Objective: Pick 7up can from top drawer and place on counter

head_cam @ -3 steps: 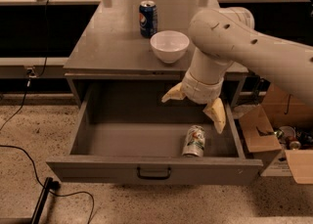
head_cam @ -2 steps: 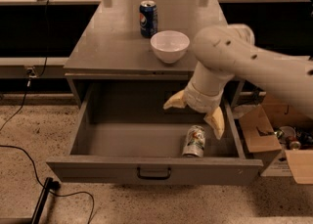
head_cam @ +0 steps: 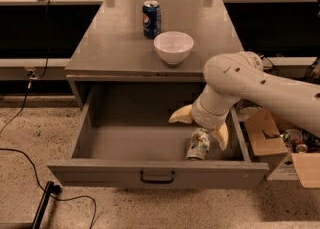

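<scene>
The 7up can (head_cam: 198, 147) lay in the top drawer (head_cam: 155, 173), just beneath my end effector (head_cam: 198, 129), its shiny end pointing toward the drawer's front. My end effector hung low inside the open drawer, its two yellowish fingers (head_cam: 181, 115) spread wide to either side of the can's far end, gripping nothing. Beyond my end effector and higher, on the counter (head_cam: 110, 48), stood a white bowl (head_cam: 173, 46), with a Pepsi can (head_cam: 151, 19) farther behind.
</scene>
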{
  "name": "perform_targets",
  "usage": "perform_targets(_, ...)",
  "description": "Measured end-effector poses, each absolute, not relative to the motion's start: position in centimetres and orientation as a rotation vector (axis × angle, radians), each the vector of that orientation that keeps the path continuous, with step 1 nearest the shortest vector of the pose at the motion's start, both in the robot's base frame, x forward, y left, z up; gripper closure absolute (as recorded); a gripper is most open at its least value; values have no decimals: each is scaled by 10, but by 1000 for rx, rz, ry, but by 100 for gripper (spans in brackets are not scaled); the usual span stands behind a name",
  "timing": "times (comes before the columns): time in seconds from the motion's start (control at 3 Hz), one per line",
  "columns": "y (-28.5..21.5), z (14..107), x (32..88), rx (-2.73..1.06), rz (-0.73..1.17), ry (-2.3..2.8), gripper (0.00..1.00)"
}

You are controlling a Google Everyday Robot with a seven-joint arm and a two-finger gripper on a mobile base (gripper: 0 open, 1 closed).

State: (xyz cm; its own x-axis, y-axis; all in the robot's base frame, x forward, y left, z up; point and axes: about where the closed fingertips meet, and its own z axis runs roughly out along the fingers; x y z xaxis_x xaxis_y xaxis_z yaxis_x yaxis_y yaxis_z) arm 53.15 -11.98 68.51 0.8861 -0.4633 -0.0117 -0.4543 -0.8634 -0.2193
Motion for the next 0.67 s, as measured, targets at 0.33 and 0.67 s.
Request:
perform_targets(0.33,-115,675,535,-2874,-25,640,0)
perform_targets(0.67,-120,643,536,-2885,-4,545,0)
